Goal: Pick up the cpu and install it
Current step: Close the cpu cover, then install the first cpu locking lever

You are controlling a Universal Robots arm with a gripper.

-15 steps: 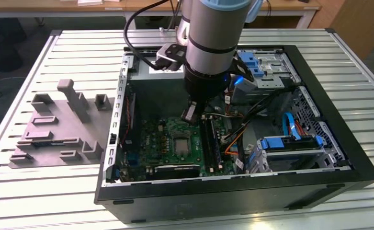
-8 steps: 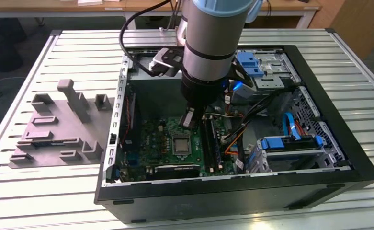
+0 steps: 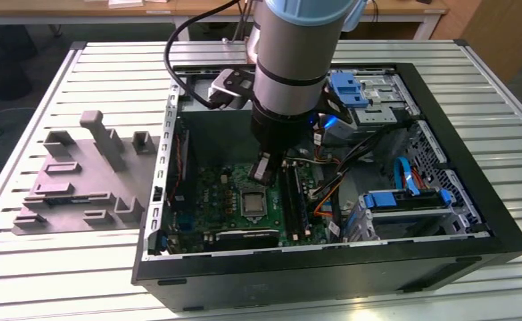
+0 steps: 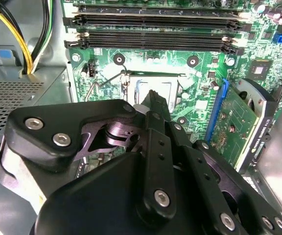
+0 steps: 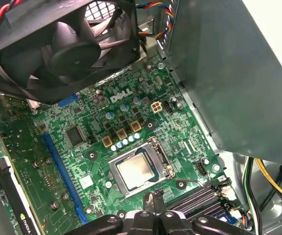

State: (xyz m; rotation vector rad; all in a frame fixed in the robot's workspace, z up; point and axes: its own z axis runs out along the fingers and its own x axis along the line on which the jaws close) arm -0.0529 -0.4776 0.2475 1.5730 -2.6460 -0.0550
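Cpu [image 5: 137,170] seen seated in socket frame [image 5: 142,169] on motherboard [image 5: 102,147]. Gripper [image 5: 153,201] held just beside socket, fingers nearly closed, nothing gripped. Risk judged: frame or retention lever struck on descent.

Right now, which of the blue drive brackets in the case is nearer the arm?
The upper blue bracket, right beside the arm at the case's far side. The other blue bracket sits apart, toward the exterior view's lower right.
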